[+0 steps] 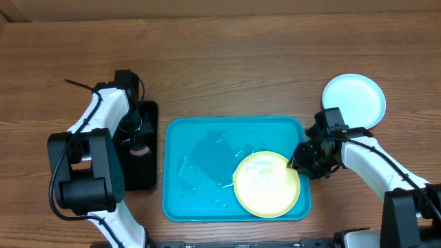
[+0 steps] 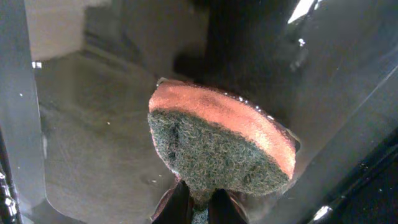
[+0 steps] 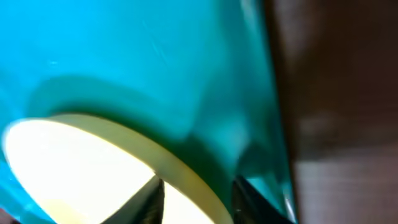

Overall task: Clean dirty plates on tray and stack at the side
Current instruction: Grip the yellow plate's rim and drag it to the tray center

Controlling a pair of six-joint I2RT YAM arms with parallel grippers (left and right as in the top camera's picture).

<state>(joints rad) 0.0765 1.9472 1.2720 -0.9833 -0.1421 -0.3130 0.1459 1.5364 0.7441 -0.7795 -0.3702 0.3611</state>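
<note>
**Spread astride the rim**

Your right gripper (image 3: 198,196) stands apart, one finger on either side of the yellow plate (image 1: 267,184) rim, lower right in the turquoise tray (image 1: 200,158). The blue plate (image 1: 353,100) lies on the table (image 1: 227,62), upper right. Your left gripper (image 2: 199,208) pinches a sponge (image 2: 217,149) over the black tray (image 2: 93,124), left.

Overhead view: bright, even light; wet glare on the tray (image 1: 200,138). Left wrist view: dim; highlights at 1 and 5 o'clock; sponge (image 2: 217,149) in focus. Right wrist view: strongly blurred; plate (image 3: 62,168) overexposed at 8 o'clock.
</note>
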